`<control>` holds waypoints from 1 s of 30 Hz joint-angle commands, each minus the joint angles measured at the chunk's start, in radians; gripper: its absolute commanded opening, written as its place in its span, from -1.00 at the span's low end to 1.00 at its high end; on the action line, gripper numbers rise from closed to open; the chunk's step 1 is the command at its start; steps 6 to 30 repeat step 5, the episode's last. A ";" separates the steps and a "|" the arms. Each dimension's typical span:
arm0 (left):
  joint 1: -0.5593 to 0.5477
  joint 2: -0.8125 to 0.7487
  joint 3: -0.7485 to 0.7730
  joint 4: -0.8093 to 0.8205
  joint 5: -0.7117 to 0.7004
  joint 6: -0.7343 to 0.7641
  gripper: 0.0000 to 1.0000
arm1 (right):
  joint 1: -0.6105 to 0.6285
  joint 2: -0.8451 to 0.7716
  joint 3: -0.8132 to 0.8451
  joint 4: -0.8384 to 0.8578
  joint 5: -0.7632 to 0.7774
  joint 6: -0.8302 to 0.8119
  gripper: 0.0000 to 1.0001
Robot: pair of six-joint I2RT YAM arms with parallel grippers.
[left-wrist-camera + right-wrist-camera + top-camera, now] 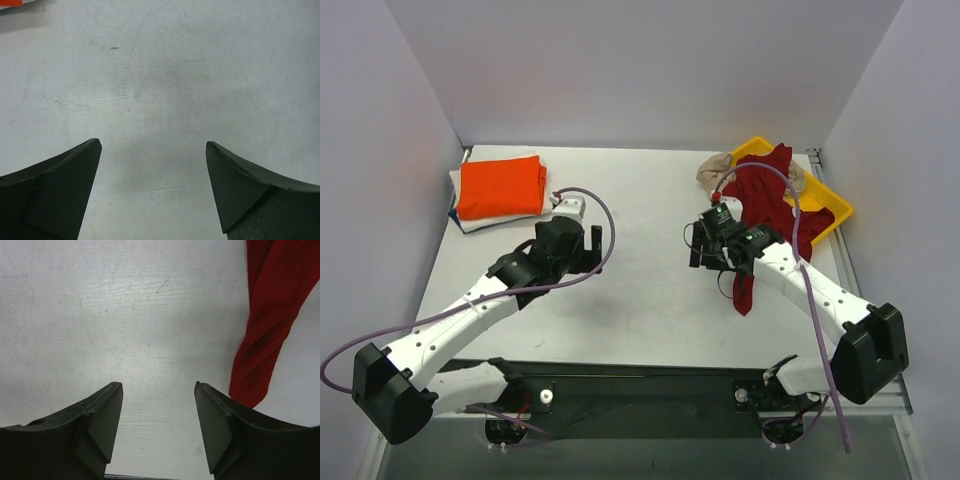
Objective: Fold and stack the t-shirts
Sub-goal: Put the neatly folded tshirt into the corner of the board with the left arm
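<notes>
Right gripper (157, 390): jaws well apart, only bare table (640, 290) between them, nothing held. Just off to their right lies the tail of the dark red t-shirt (265, 315), a twisted strip. Its long axis runs from the yellow tray (835, 205) at the far right corner down toward the near edge. I'd call this the right arm's grab (the left is well apart from it). Left gripper (152, 150) gapes wide and empty over the table, near the folded orange t-shirt (500, 187) at the far left corner.

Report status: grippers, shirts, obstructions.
Left gripper open, right gripper open, both empty. Orange shirt folded, far left. Red shirt hangs out of tray. Nothing blocking.
</notes>
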 commanded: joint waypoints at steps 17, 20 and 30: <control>-0.002 -0.031 0.019 0.046 -0.075 -0.008 0.95 | -0.004 -0.039 -0.007 -0.003 0.067 0.010 0.20; -0.002 -0.031 0.019 0.046 -0.075 -0.008 0.95 | -0.004 -0.039 -0.007 -0.003 0.067 0.010 0.20; -0.002 -0.031 0.019 0.046 -0.075 -0.008 0.95 | -0.004 -0.039 -0.007 -0.003 0.067 0.010 0.20</control>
